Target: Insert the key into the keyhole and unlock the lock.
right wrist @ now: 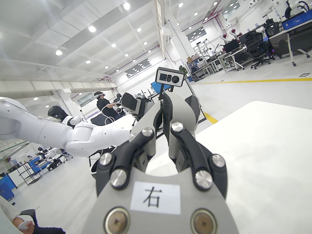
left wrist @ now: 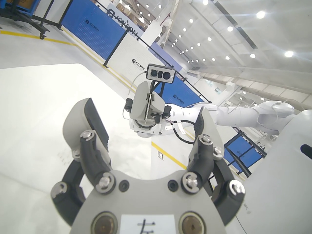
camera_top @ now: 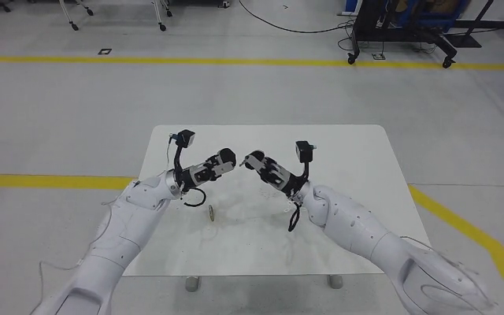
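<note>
Both arms are held above the white table (camera_top: 346, 165) with their grippers tip to tip near its middle. My left gripper (camera_top: 227, 160) is open, its dark-padded fingers (left wrist: 95, 120) spread wide with nothing between them. Facing it a short way off, my right gripper (camera_top: 253, 160) is shut, its pads (right wrist: 164, 115) pressed together, and a small thin thing sticks out from its fingertips. From the left wrist it shows head-on as the right gripper (left wrist: 147, 104). A small metallic object (camera_top: 210, 212) lies on the table below the left forearm; I cannot tell whether it is key or lock.
The tabletop (right wrist: 256, 152) is bare white around the grippers, with its front edge (camera_top: 260, 273) close to the arms' bases. Grey floor with a yellow line (camera_top: 47, 180) surrounds the table.
</note>
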Robot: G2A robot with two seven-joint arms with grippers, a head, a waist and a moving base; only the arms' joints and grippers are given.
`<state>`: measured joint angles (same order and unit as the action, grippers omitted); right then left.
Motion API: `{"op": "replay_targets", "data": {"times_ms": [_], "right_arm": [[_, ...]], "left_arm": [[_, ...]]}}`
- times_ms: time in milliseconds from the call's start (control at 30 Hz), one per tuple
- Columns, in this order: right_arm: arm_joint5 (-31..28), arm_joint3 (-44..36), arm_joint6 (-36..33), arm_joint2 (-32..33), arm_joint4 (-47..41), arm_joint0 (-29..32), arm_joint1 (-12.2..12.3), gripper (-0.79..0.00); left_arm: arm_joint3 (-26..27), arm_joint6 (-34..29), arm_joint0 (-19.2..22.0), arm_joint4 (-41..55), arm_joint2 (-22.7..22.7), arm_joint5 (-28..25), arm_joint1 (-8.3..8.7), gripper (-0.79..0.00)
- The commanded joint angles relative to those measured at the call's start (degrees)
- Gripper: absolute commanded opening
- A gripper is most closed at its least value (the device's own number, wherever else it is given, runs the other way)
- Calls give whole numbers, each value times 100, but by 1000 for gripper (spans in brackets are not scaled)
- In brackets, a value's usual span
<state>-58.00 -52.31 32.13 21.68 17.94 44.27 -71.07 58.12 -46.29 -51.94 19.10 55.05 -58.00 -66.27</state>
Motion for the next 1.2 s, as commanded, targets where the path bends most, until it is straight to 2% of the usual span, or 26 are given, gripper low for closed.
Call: {"op": "replay_targets", "data": {"times_ms": [0, 433, 800, 900, 1000, 1033, 1167], "right_arm": [[0, 41, -63, -26, -95, -31, -23, -785], [0, 338, -304, -35, -256, -133, -180, -785], [0, 446, -435, 3, -279, -133, -271, -785], [0, 471, -468, 19, -289, -136, -292, -785], [0, 499, -492, 44, -312, -132, -308, -785], [0, 510, -501, 52, -311, -131, -312, -785], [0, 526, -524, 83, -301, -118, -326, -785]], "left_arm": [[-44, 0, 43, 1, -66, 0, 9, -129], [-209, 1, 255, 172, -495, 0, 80, -394], [-308, 1, 340, 199, -611, 0, 85, -453], [-327, 1, 356, 190, -627, 0, 82, -557], [-344, 1, 366, 180, -627, 0, 78, -757], [-358, 1, 369, 176, -625, 0, 76, -785], [-393, 1, 380, 156, -615, 0, 65, -785]]}}
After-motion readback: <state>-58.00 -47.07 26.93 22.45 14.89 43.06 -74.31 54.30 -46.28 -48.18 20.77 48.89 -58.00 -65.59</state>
